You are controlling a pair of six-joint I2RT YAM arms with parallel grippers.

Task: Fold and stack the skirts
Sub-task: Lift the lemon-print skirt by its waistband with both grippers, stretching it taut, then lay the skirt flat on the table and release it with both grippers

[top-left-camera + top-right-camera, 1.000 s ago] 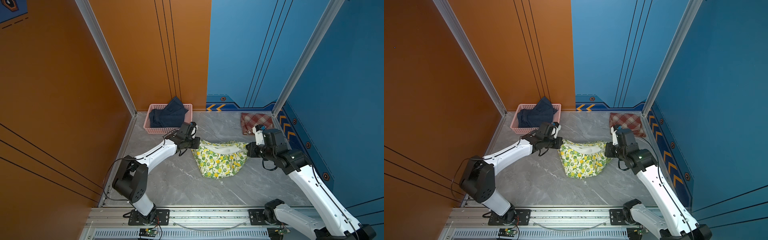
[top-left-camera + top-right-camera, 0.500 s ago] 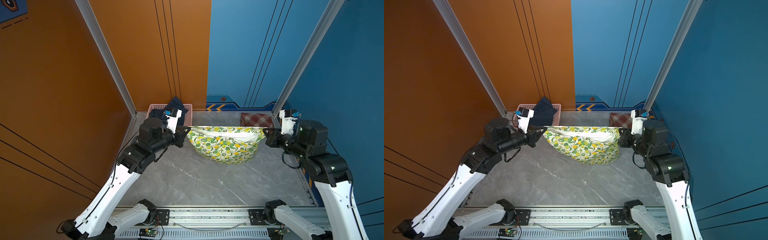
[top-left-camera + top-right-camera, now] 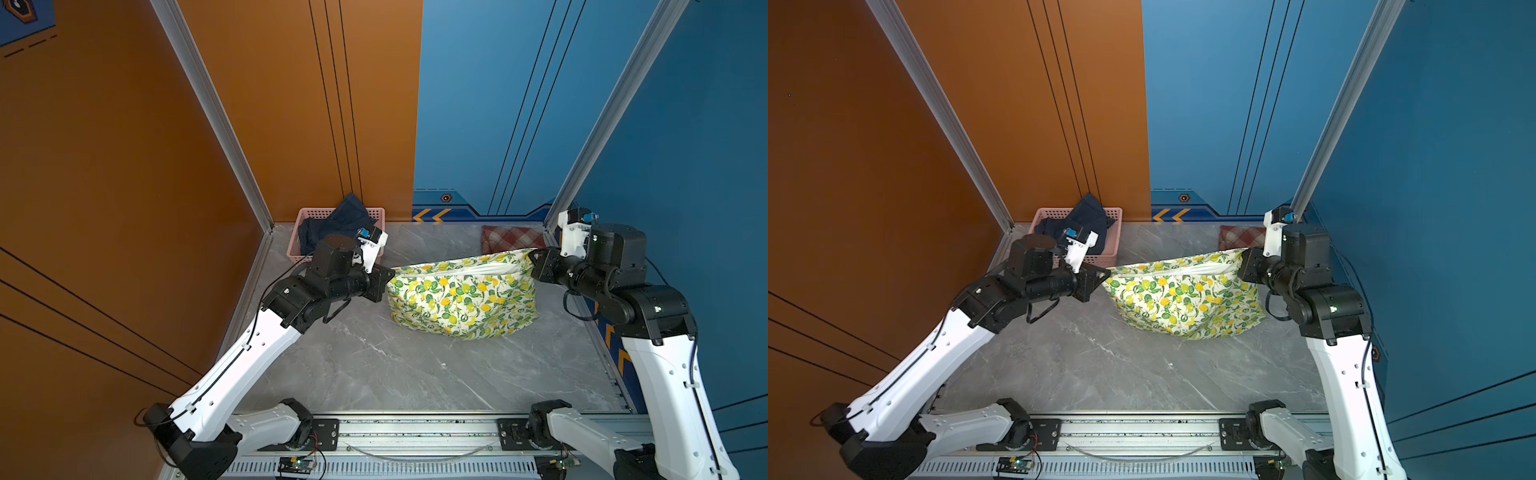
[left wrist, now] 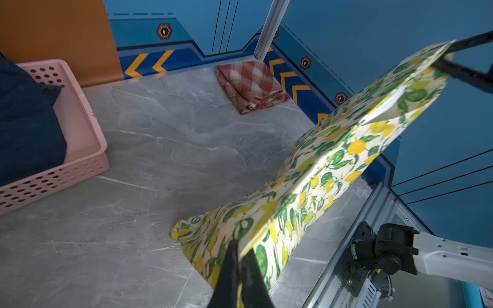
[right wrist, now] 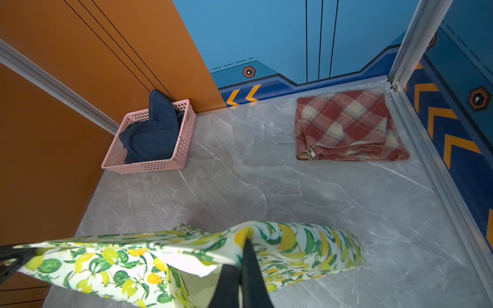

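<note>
The lemon-and-leaf print skirt (image 3: 461,297) (image 3: 1183,299) hangs stretched between both arms above the grey table, its lower edge sagging toward the surface. My left gripper (image 3: 388,279) (image 4: 240,249) is shut on the skirt's left corner (image 4: 306,173). My right gripper (image 3: 531,259) (image 5: 244,246) is shut on its right corner (image 5: 133,261). The plaid skirt (image 3: 513,240) (image 5: 346,125) (image 4: 250,85) lies folded at the back right corner. The dark blue denim skirt (image 3: 336,226) (image 5: 152,130) is bunched in the pink basket.
The pink perforated basket (image 3: 295,245) (image 3: 1113,245) (image 5: 149,166) (image 4: 82,149) stands at the back left against the orange wall. Blue walls close the back and right. A metal rail (image 3: 415,432) with the arm bases runs along the front edge.
Both arms have risen from the table and drawn apart, lifting the lemon print skirt and pulling it wide. In the last half second it shifted nearer and slightly right.
</note>
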